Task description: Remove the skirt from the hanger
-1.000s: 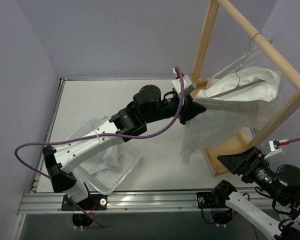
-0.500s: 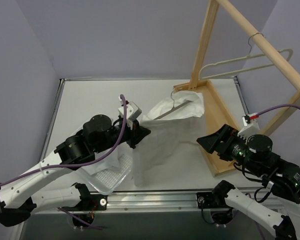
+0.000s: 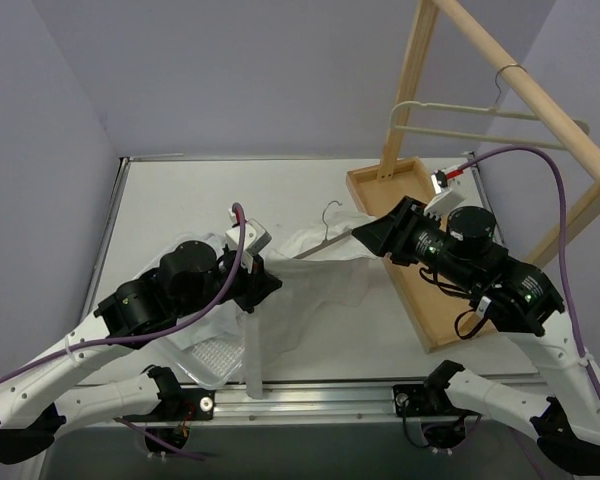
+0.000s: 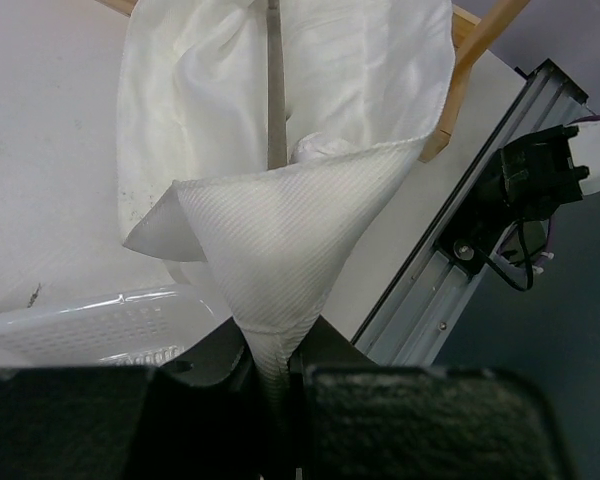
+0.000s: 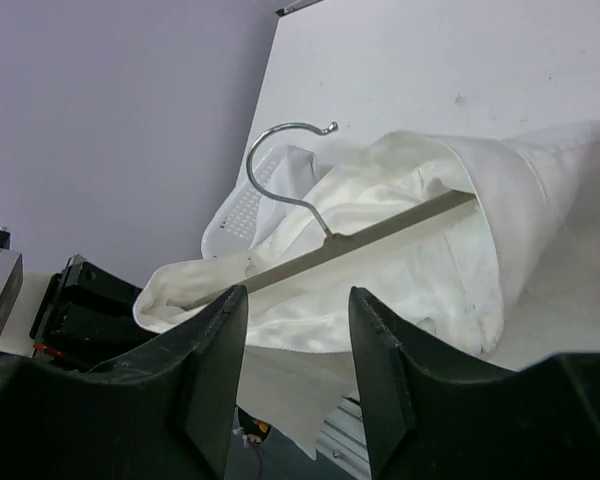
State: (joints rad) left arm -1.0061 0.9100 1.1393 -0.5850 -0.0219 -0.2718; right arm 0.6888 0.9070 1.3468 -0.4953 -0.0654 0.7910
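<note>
The white skirt (image 3: 320, 275) hangs in the air over the table, still on its grey hanger (image 3: 338, 233), whose metal hook (image 3: 330, 210) points to the far side. My left gripper (image 3: 262, 290) is shut on a corner of the skirt (image 4: 280, 230), the cloth pinched between its jaws (image 4: 270, 350). The hanger bar (image 4: 276, 90) runs inside the waist. My right gripper (image 3: 364, 238) is open and empty, just right of the hanger. In the right wrist view its fingers (image 5: 215, 370) frame the skirt (image 5: 430, 200) and the hanger bar (image 5: 360, 245) from a short way off.
A wooden rack (image 3: 510, 80) stands at the right on a wooden base (image 3: 420, 300), with a bare white hanger (image 3: 480, 120) on its bar. A clear plastic basket (image 3: 215, 355) sits under my left arm. A metal rail (image 3: 310, 400) runs along the near edge.
The skirt with its hanger has come off the rack and is held in the air over the table, pulled to the near left by my left gripper. My right arm has swung up and in toward the hanger.
</note>
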